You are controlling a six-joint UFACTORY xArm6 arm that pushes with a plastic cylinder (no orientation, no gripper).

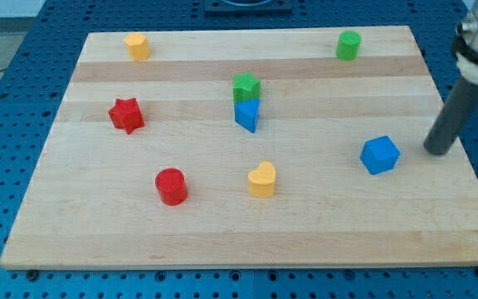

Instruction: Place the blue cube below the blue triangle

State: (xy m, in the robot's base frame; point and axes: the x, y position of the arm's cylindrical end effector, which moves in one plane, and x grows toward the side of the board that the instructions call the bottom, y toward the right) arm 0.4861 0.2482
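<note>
Where the wooden board (322,232) nears the view's right edge, my tip (437,151) rests on or just above the surface, with the blue cube (379,154) lying a short way to its left, near but apart, no contact visible. Being a plain dark cylindrical rod with a matte finish, the tool has no jaws and holds nothing. Further toward the view's left and slightly higher, near the board's centre, sits the blue triangle (247,115), a wedge shape, with a green star (246,86) touching or just beside it on its upper side. A yellow heart (262,178) stands below the blue triangle, well apart from it, and a red cylinder (171,186) stands to the left of the heart. A red star (126,115) occupies the left portion of the board. At the view's top, a yellow block (138,46) of rounded but uncertain shape sits at the left and a green cylinder (348,45) at the right. All blocks appear smooth and solid-coloured. Board surface shows pale planks with visible grain, resting on a blue perforated base (23,91).
</note>
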